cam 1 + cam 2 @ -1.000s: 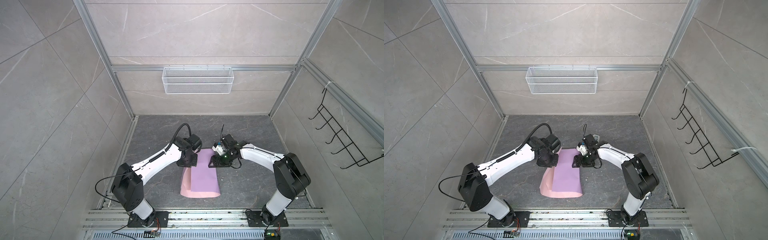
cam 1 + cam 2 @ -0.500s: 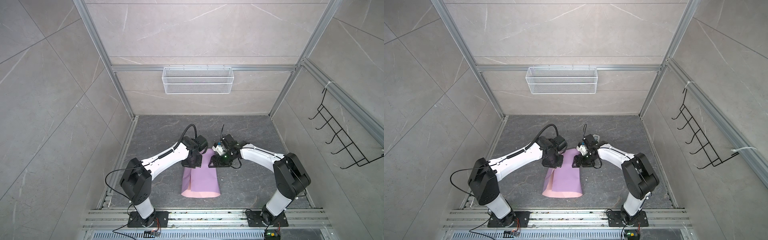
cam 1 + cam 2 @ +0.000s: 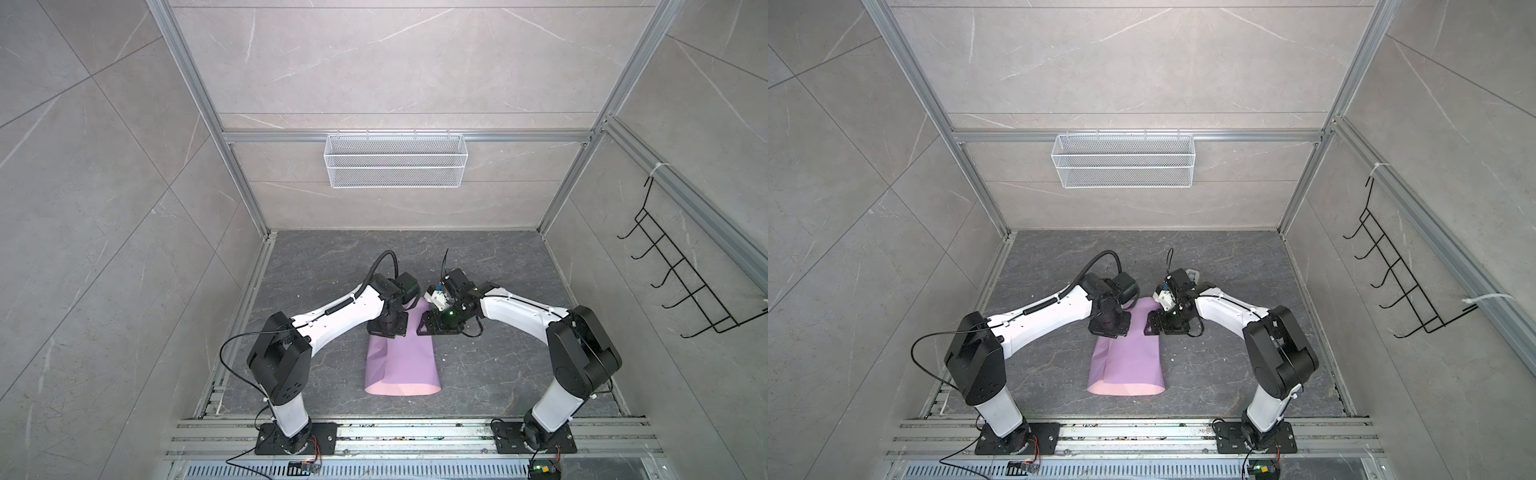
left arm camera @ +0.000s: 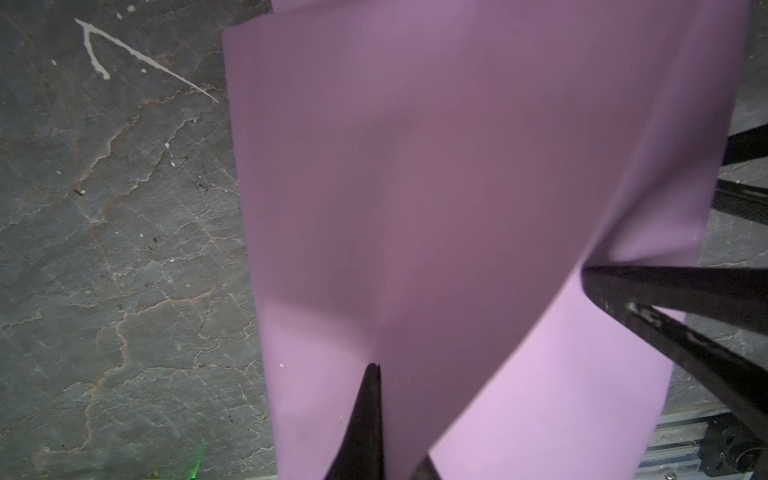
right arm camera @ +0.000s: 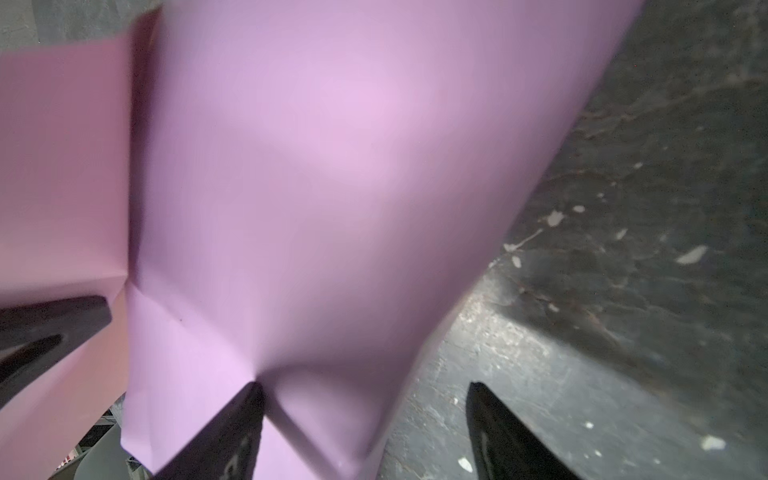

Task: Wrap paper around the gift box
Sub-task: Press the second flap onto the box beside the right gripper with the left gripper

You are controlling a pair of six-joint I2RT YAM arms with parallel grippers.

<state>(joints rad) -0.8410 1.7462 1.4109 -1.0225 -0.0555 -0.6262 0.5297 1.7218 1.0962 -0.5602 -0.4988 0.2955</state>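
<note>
Your left gripper [image 4: 376,399] has its jaws closed, pinching the edge of the thin lilac-purple paper sheet's lifted left flap, partway along its length. Your right gripper [image 5: 365,386] stands with jaws wide, holding nothing: one finger [image 5: 232,432] against the sheet partway along its right side, one over the dark grey table [image 3: 498,365]. The paper, lilac side out, runs lengthwise from beyond both grippers toward the table's near edge, pale pink showing there.

Grey stone tbl [image 3: 324,270] w/ paper [image 3: 409,357]
</note>
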